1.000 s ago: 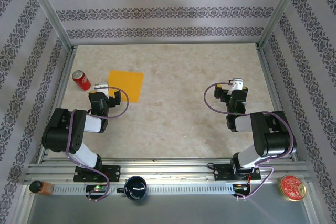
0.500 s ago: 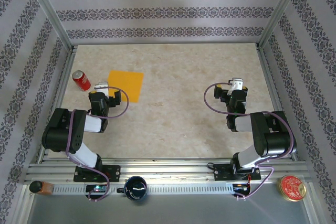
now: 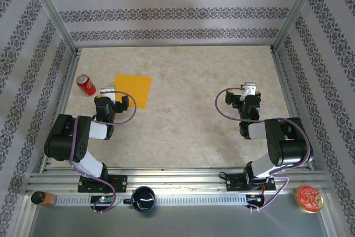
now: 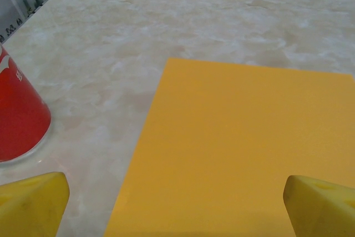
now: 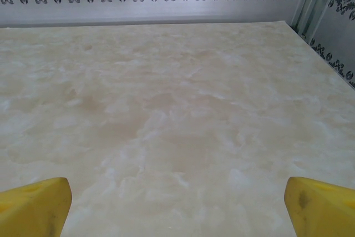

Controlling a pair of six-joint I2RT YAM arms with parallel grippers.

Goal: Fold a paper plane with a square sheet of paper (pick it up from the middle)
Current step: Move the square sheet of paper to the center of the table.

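Note:
The square sheet of paper (image 3: 133, 89), plain orange-yellow, lies flat and unfolded on the marble table at the left. My left gripper (image 3: 112, 97) hovers low at the sheet's near left edge, open. In the left wrist view the sheet (image 4: 244, 148) spreads between and beyond its two yellow fingertips (image 4: 33, 201), which stand wide apart with nothing between them. My right gripper (image 3: 249, 96) rests open over bare table at the right, far from the sheet. Its yellow fingertips (image 5: 319, 203) sit at the frame's lower corners.
A red soda can (image 3: 86, 85) stands just left of the sheet, close to the left gripper (image 4: 177, 206); the same can (image 4: 16, 115) fills that view's left edge. Patterned walls and metal posts (image 3: 55, 20) fence the table. A dark mug (image 3: 143, 198) and a red tin (image 3: 308, 198) sit below the near rail.
The left wrist has crept slightly towards the sheet. The right arm, sheet and can have not moved.

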